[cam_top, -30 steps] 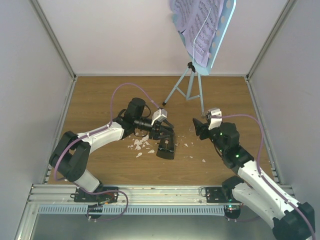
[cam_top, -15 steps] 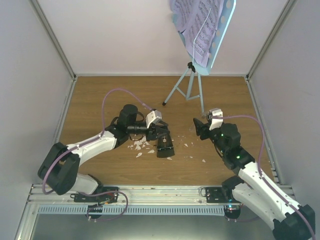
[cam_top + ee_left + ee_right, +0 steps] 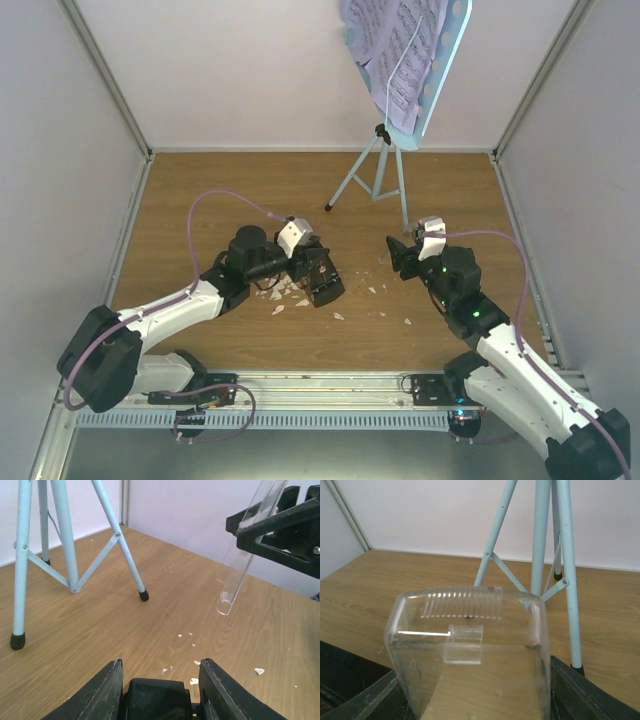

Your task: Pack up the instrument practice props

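Observation:
The small black metronome [image 3: 327, 288] lies low over the wooden floor with my left gripper [image 3: 312, 272] shut on it. In the left wrist view its black body [image 3: 156, 697] fills the gap between the fingers of the left gripper [image 3: 161, 664]. My right gripper [image 3: 400, 256] is shut on the metronome's clear cover [image 3: 470, 645], which stands up between its jaws and shows in the left wrist view as a tilted clear cover [image 3: 239, 565]. The light blue music stand [image 3: 378, 170] stands at the back, with lilac sheet-music pages [image 3: 395, 50] on its desk.
Small white crumbs [image 3: 285, 292] lie under the left gripper, and a few more crumbs [image 3: 407, 322] lie toward the right arm. White walls with metal posts close in the floor on three sides. The stand's legs [image 3: 70, 545] spread close ahead of both grippers.
The left gripper has moved to the left and a little toward the back, taking the metronome with it as its jaws narrowed on it. The right arm and the cover have not moved.

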{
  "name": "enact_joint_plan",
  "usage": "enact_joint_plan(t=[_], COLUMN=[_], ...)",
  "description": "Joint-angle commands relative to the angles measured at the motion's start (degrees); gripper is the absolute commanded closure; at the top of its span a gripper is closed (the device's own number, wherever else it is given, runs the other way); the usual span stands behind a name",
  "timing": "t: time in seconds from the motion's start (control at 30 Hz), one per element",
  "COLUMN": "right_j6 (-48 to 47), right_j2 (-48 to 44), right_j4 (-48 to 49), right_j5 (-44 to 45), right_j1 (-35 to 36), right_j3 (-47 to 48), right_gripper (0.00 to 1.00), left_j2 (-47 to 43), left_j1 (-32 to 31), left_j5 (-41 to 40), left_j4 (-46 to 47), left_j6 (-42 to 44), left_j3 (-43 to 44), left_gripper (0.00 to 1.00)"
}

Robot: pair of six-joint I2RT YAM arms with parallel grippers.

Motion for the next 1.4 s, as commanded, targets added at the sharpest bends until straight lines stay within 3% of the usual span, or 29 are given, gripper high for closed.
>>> enact_joint_plan(t=[0.0, 0.1, 0.2, 0.37, 0.4, 0.67, 0.8, 0.97, 1.27, 1.37], right_j6=[1.0, 0.9, 0.8, -1.0, -1.8, -2.3, -0.8, -0.2, -0.3, 0.9], right_j2=[-0.2, -0.3, -0.5, -1.8, -2.0, -2.4, -3.1, -1.5, 2.1, 2.1], right_j4=[0.6, 0.4, 0.1, -0.7, -0.6, 2.4, 6.2, 8.1, 10.3, 12.9], right_j5=[-0.4, -0.6, -0.7, -0.7, -1.2, -8.9, -11.9, -10.2, 0.8, 4.6], right_j1=[-0.6, -0.6, -0.6, -0.6, -0.6, -0.4, 1.1, 6.1, 23.0, 27.0], right_j3=[0.3, 0.2, 0.1, 1.5, 1.8, 0.8, -1.8, -3.2, -4.3, -5.8], right_gripper=[0.48, 0.48, 0.48, 0.48, 0.48, 0.46, 0.48, 0.5, 0.5, 0.5], left_j2=[1.8, 2.5, 2.4, -0.1, -0.9, -1.7, 0.5, 0.7, -5.6, -6.9], left_j1=[-2.0, -2.4, -2.4, -2.5, -2.5, -2.0, 1.7, 10.4, 13.9, 14.2], left_j5=[-7.5, -7.0, -6.5, -7.9, -8.2, -12.4, -6.1, 1.7, -14.0, -14.4], left_j4=[2.4, 1.9, 0.0, -8.0, -9.8, -31.9, -38.8, -38.9, -35.7, -35.1], left_j6=[-0.8, -1.1, -1.3, -4.2, -4.9, -8.4, -10.6, -11.2, -2.5, -1.6], left_j3=[2.3, 3.5, 5.0, 10.1, 11.2, 27.3, 33.8, 36.1, 29.3, 27.9], left_gripper=[0.56, 0.48, 0.28, 0.1, 0.02, 0.01, 0.01, 0.01, 0.01, 0.01])
